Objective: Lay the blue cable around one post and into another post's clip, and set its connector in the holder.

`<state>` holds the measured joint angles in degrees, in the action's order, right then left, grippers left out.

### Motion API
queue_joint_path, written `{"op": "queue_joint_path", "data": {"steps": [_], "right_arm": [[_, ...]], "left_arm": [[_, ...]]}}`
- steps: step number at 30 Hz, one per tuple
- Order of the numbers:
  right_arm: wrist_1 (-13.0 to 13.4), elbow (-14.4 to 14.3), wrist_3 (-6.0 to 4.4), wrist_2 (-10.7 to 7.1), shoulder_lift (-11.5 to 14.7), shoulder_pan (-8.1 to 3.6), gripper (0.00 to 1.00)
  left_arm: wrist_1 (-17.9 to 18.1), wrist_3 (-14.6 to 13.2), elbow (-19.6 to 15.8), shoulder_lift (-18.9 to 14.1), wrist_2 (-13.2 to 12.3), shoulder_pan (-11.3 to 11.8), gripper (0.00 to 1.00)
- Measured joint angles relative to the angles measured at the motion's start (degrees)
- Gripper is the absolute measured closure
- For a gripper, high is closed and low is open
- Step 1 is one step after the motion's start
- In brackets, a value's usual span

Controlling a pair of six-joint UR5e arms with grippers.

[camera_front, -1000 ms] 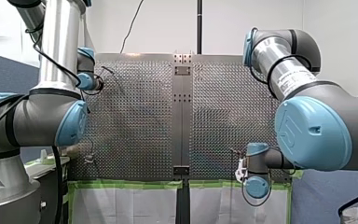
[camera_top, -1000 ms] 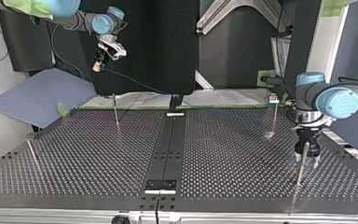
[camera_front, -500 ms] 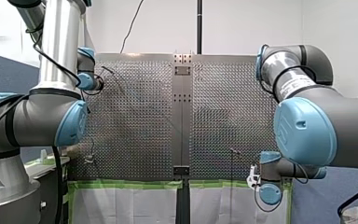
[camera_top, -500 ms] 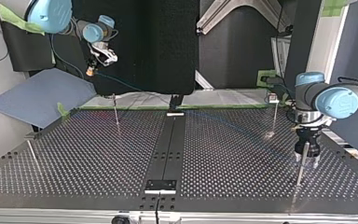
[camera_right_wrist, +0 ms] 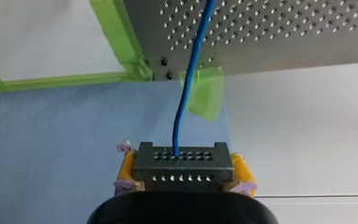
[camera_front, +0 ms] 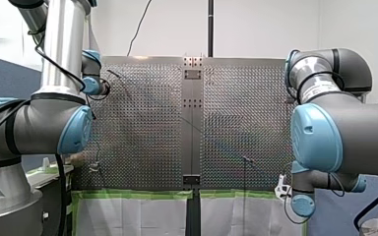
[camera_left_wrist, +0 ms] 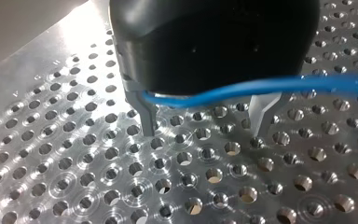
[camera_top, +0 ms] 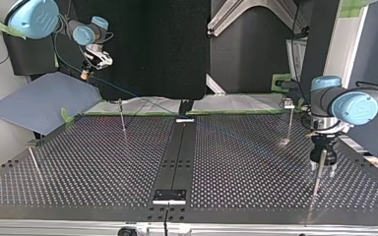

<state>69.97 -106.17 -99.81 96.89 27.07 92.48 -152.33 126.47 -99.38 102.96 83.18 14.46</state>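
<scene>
1. Perforated metal table (camera_top: 103,162) with thin upright metal posts (camera_top: 122,118) standing on it.
2. My right gripper (camera_right_wrist: 184,166): yellow pads clamped on the black rectangular connector block (camera_right_wrist: 182,158), held off the table's corner.
3. Thin blue cable (camera_right_wrist: 186,88) runs from the connector block out over the table.
4. My left gripper (camera_left_wrist: 203,131): metal fingers spread wide, tips close to the table. Cable crosses between them near the palm, unpinched.

Blue cable (camera_right_wrist: 185,93), black connector (camera_right_wrist: 182,165), yellow pads (camera_right_wrist: 127,164), green tape (camera_right_wrist: 119,32), silvery perforated table (camera_right_wrist: 284,32).
</scene>
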Motion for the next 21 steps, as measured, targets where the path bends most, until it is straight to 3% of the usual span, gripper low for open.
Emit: {"op": "queue_joint_path", "data": {"steps": [7, 11, 14, 17, 21], "right_arm": [[-1.74, 1.27, 0.92, -3.6, -3.15, -3.6, 0.64], [-2.05, 2.16, -0.09, -5.64, -4.7, -5.71, 0.64], [-2.34, 2.75, -0.19, -6.36, -5.46, -7.18, 0.64], [-2.31, 3.04, 0.78, -6.61, -5.72, -8.14, 0.64], [-1.86, 3.14, 2.82, -7.94, -5.3, -8.38, 0.64]], "left_arm": [[-0.15, 0.0, 0.0, 0.0, 0.0, -0.13, 0.0], [-0.24, 0.0, 0.0, -0.01, 0.0, -0.21, 0.0], [-0.26, 0.0, 0.0, -0.01, 0.0, -0.22, 0.0], [-0.26, 0.0, 0.0, -0.01, 0.0, -0.23, 0.0], [-0.28, 0.0, 0.0, 0.0, 0.0, -0.27, 0.0]]}}
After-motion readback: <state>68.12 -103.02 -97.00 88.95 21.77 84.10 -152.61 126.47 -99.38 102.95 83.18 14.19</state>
